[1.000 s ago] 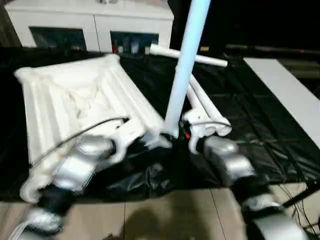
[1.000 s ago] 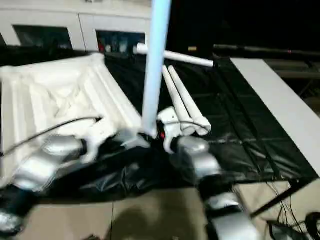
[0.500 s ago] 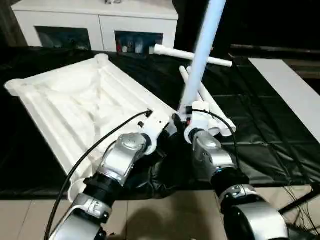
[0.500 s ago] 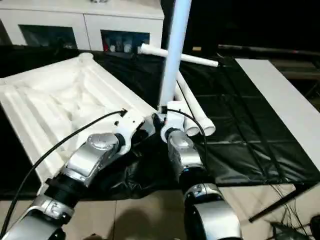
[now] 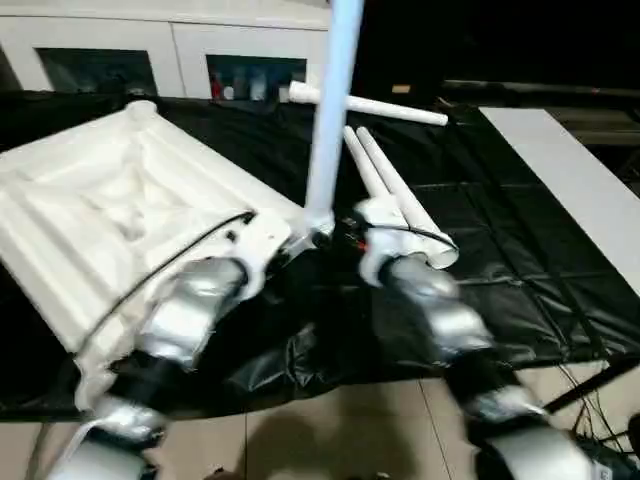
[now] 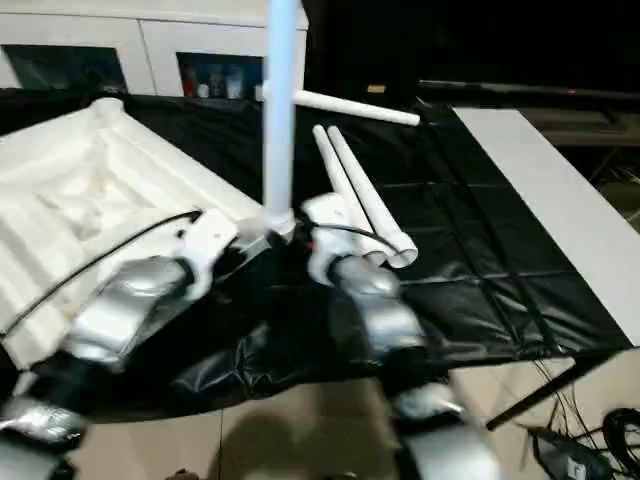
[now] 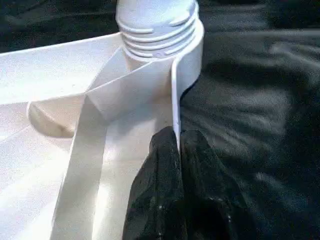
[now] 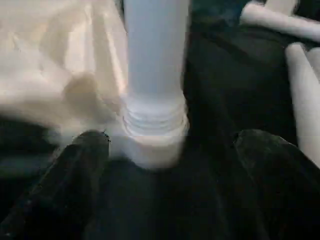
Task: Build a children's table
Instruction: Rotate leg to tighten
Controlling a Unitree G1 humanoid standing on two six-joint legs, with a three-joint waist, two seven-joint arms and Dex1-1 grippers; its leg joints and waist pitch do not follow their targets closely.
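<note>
Surface: black sheet [image 5: 520,280]; cabinet [image 5: 180,50] at 12 o'clock.
Spare legs [image 5: 400,195]: 2 o'clock of upright leg [image 5: 330,120].
Left gripper [image 7: 177,165]: clenched on tabletop [image 5: 90,220] rim.
Right gripper [image 8: 165,150]: released.

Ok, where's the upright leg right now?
In the head views, the upright leg stands in the tabletop's near right corner socket, with two loose legs lying just right of it.

Tabletop [image 5: 120,220] left, leg [image 5: 330,110] upright in its near-right corner socket, two legs [image 5: 395,190] right
</note>
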